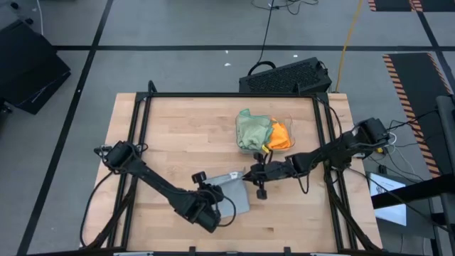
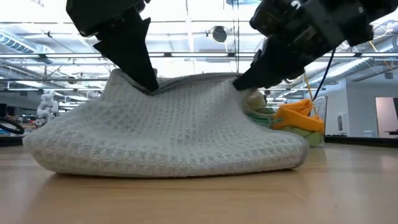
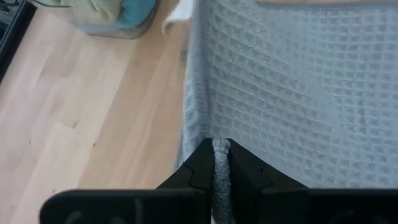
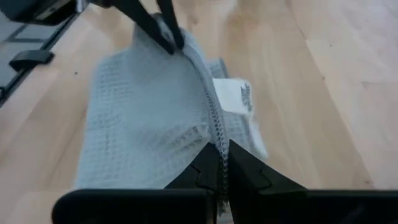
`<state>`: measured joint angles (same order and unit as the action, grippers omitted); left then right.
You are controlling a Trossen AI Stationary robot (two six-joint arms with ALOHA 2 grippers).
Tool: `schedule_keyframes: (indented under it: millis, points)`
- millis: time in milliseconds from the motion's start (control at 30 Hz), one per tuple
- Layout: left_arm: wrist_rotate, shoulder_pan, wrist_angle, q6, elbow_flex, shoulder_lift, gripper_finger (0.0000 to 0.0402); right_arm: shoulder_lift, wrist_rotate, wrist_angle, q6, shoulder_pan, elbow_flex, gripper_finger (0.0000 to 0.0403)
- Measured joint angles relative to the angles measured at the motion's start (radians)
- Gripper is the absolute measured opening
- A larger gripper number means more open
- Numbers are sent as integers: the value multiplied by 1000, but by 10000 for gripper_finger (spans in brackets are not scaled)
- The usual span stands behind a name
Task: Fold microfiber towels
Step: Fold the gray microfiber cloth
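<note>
L pincer (image 3: 221, 177) & R pincer (image 4: 222, 167) each pinch an edge of the light grey waffle-weave microfiber towel (image 1: 232, 193), lifted mid-fold on wooden table (image 1: 178, 135), near clear tray (image 1: 288, 121) w/ green & orange cloths

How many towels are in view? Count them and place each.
4, maybe more hidden: grey towel pinched by both grippers at the table's front; sage green, orange and a blue one heaped in the tray.

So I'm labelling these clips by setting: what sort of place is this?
Probably a robotics lab or industrial workspace: a wooden table set in a black frame, striped hazard tape on the grey floor, and exposed ceiling trusses in a large open hall behind.
</note>
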<state>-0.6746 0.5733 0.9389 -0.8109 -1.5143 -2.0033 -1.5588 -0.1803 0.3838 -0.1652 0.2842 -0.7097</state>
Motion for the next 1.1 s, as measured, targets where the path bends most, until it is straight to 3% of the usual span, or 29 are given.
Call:
schedule_keyframes:
  millis: [233, 567, 767, 1100]
  points:
    - [34, -39, -19, -21, 72, 0, 35, -92, 28, 47, -38, -30, 0, 11]
    - [47, -75, -86, -12, 120, 0, 35, -78, 53, 23, -59, -35, -1, 12]
    - [66, -89, -84, -33, 127, 1, 39, -77, 34, 32, -61, -44, -1, 45]
    - [18, -93, -65, -57, 123, 49, 137, -50, -6, 43, -59, -38, -1, 132]
